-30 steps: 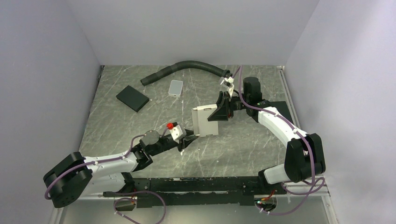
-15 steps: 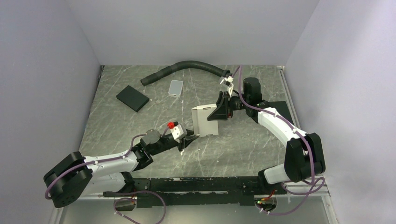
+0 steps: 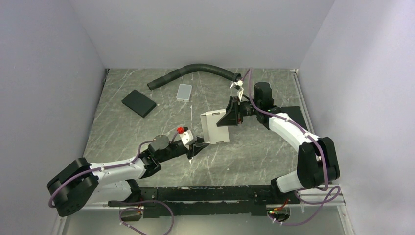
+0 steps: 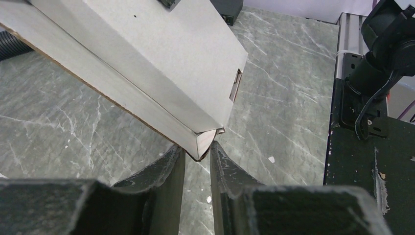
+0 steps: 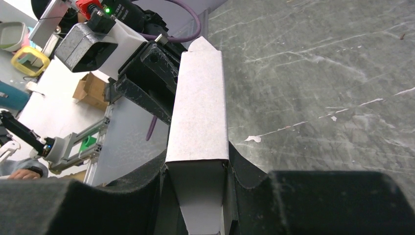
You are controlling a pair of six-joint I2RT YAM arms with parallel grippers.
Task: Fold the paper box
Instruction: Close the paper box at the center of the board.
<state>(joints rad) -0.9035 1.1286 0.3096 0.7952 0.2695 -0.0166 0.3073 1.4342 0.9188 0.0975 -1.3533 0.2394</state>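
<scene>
Grey marbled table point(image 3: 127, 137); at centre frame a white thin-cardboard paper box point(image 3: 215, 128), side clamped by the right hand point(image 3: 223, 120), lower corner pinched by the left hand point(image 3: 198, 146), apparently braced for folding.

Grey marbled table point(image 3: 122, 137) (plain pale walls point(image 3: 195, 29))

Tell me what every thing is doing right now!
Box, folded slim, held by both claws.
Left claw, shut on the box's corner.
Right claw, shut on the box.
Pad, lying flat, untouched.
Tile, lying flat, untouched.
Hose, lying curved at the back.
</scene>
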